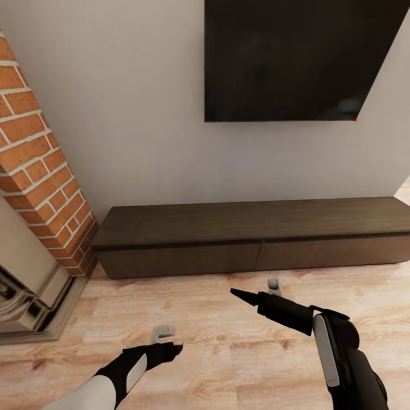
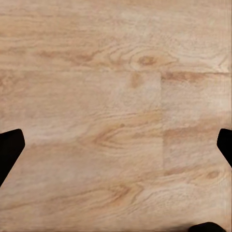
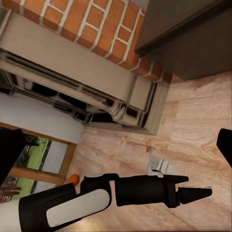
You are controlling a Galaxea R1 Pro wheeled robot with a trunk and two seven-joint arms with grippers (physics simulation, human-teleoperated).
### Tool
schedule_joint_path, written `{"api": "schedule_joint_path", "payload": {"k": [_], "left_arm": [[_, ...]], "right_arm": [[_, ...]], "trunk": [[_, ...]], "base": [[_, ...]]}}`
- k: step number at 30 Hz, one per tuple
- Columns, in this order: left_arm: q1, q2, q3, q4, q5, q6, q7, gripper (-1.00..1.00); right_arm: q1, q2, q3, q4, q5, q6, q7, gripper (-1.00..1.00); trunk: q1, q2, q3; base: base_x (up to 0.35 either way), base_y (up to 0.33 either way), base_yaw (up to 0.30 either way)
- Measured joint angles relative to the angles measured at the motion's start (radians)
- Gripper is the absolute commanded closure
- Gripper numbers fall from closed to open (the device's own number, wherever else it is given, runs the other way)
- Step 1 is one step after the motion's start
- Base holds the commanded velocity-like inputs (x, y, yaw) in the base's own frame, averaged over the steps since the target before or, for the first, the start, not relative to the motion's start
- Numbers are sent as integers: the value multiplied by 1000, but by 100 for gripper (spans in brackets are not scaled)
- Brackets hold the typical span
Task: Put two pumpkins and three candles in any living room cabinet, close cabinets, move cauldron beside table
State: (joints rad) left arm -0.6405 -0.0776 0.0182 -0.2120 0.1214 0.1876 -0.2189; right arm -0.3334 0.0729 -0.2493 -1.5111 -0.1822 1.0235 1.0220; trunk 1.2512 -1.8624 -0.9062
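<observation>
The long, low dark-brown cabinet (image 1: 228, 245) stands against the wall with both flat fronts shut; its end shows in the right wrist view (image 3: 193, 38). Two pale grey camera mounts show on my arms. One mount (image 1: 163, 332) is just by my left gripper (image 1: 171, 347), and it shows beside that gripper (image 3: 195, 186) in the right wrist view (image 3: 159, 166). The other mount is just by my right gripper (image 1: 239, 294). Both grippers are open and empty; the left wrist view has its fingers (image 2: 9, 150) spread over bare floor. A bit of an orange pumpkin (image 3: 73, 179) peeks out behind my left arm.
A brick fireplace (image 1: 40, 188) with a pale stone surround (image 3: 72, 63) stands at the left, close to the cabinet's left end. A black TV (image 1: 296, 57) hangs on the wall above the cabinet. Wood floor (image 1: 216, 353) stretches between me and the cabinet.
</observation>
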Motion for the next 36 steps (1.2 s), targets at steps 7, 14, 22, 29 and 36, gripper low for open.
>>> {"api": "schedule_joint_path", "payload": {"k": [7, 14, 22, 29, 36], "left_arm": [[0, 0, 0, 39, 0, 0, 0, -100], [33, 33, 6, 12, 26, 34, 5, -100], [123, 68, 122, -730, 28, 729, 8, -100], [124, 91, 151, -1211, 21, 854, 6, -100], [124, 95, 151, -1223, 21, 854, 7, -100]], "right_arm": [[0, 0, 0, 19, 0, 0, 0, -100], [34, -6, 12, 47, 26, -2, -31, -100], [59, -8, 10, 63, 32, -4, -260, -100], [60, -8, 11, 66, 33, -18, -270, -100], [61, -6, 12, 66, 34, -26, -270, -100]], "trunk": [[0, 0, 0], [0, 0, 0], [0, 0, 0], [0, 0, 0], [0, 0, 0]], "base": [[0, 0, 0], [0, 0, 0], [0, 0, 0], [0, 0, 0], [0, 0, 0]]}}
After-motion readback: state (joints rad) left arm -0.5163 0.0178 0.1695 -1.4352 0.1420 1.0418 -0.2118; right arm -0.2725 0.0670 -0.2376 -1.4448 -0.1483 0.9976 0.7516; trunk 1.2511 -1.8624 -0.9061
